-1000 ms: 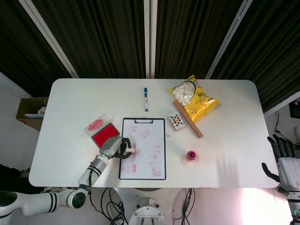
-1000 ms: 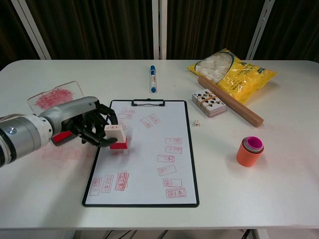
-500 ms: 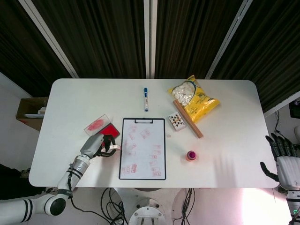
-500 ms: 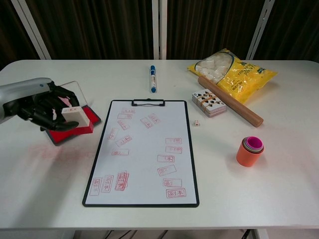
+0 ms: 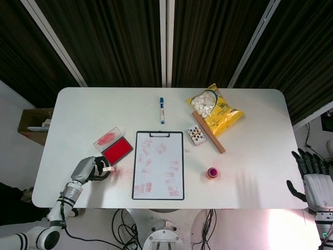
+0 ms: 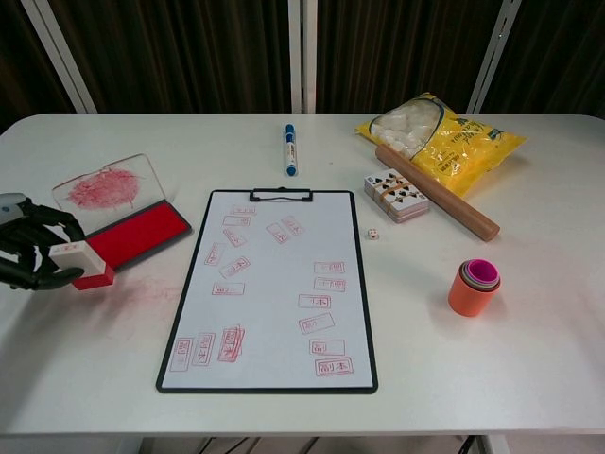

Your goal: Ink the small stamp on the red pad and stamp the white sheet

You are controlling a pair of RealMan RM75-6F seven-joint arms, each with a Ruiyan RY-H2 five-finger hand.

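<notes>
The left robot hand [image 6: 33,253] holds the small stamp [image 6: 80,262] just by the near corner of the red pad [image 6: 137,233], while the right robot hand [image 5: 312,174] waits wide open, far from the white sheet [image 6: 274,293].

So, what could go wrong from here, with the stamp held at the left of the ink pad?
The left hand grips the small stamp well in from the table's left edge; a slip could drop it onto the table. Red smears already mark the table by the red pad, so more stray ink seems likely. The white sheet is crowded with prints; a new one may overlap.
</notes>
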